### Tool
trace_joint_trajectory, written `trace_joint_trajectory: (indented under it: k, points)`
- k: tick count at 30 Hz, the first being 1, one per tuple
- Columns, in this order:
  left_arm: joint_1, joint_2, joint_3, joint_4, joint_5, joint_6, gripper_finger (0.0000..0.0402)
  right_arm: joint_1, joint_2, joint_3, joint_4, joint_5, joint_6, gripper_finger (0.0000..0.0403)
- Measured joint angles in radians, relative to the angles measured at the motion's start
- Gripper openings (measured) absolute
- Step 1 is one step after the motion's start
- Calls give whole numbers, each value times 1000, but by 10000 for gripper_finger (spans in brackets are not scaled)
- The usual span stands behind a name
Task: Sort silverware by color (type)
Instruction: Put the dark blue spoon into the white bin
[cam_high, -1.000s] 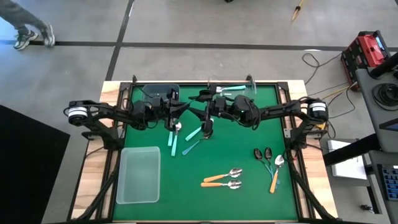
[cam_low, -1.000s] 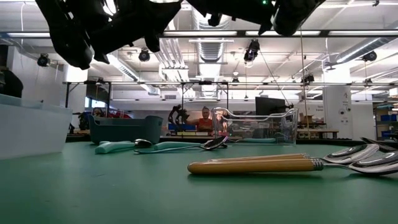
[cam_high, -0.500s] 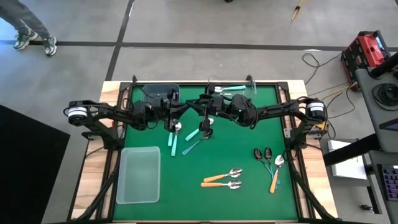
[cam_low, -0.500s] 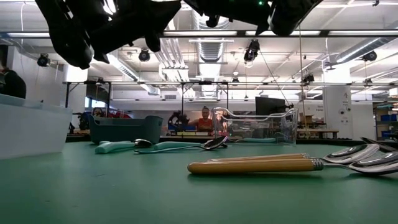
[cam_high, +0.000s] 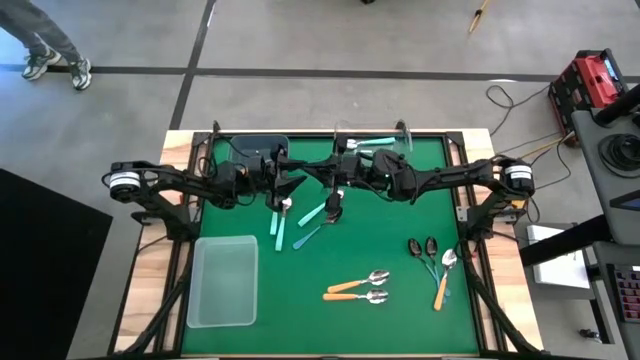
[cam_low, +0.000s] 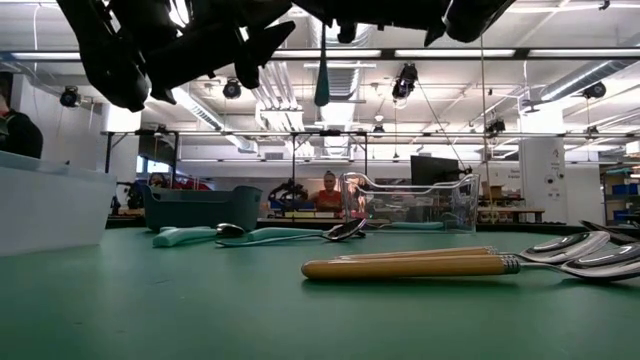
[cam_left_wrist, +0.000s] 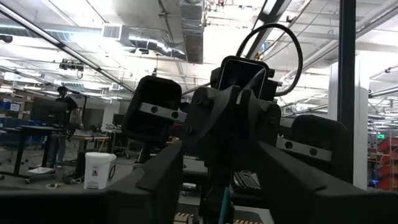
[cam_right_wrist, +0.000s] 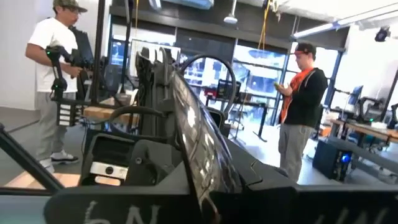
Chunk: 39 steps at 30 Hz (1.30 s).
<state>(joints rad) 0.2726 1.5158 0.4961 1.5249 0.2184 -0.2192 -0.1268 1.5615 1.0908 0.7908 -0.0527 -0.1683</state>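
Above the table's far middle, my right gripper (cam_high: 320, 178) is shut on a teal-handled spoon. Its shiny bowl (cam_right_wrist: 199, 155) stands up ahead of the fingers and its teal handle (cam_low: 322, 85) hangs down. My left gripper (cam_high: 292, 181) faces it closely, open, with its fingers (cam_left_wrist: 155, 180) spread on either side of the right gripper and nothing between them. On the green mat below lie three teal-handled pieces (cam_high: 280, 225) (cam_high: 322, 212) and a thin light-blue one (cam_high: 308, 237). My right gripper pinches the spoon between its two fingers, somewhere between bowl and handle; the gripper's own body hides the exact spot. The fingers come roughly level from the table's right. The spoon is lifted clear, near upright, bowl (cam_right_wrist: 205, 174) up and teal handle end (cam_low: 322, 95) hanging below.
Two orange-handled spoons (cam_high: 355, 290) lie near the mat's front middle. Two dark-bowled spoons (cam_high: 422, 247) and an orange-handled one (cam_high: 443, 280) lie at the right. A clear tub (cam_high: 222, 280) stands front left, a dark bin (cam_high: 258, 148) far left, a clear holder (cam_high: 375, 140) far middle.
My right gripper has shut on the spoon and my left gripper has opened and let it go. My right gripper has tipped a little, and the teal handle now hangs down into the low view. Neither arm has shifted across the table.
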Motion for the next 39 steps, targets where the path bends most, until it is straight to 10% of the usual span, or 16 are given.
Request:
trace_joint_trajectory:
  k: [17, 39]
  points:
    - [2, -5, 0, -3, 80, 83, 215, -4, -66, 0, -452, 54, 11, 8]
    - [2, 3, 155, -349, 114, 249, 195, -4, -67, 0, -526, 55, 6, 8]
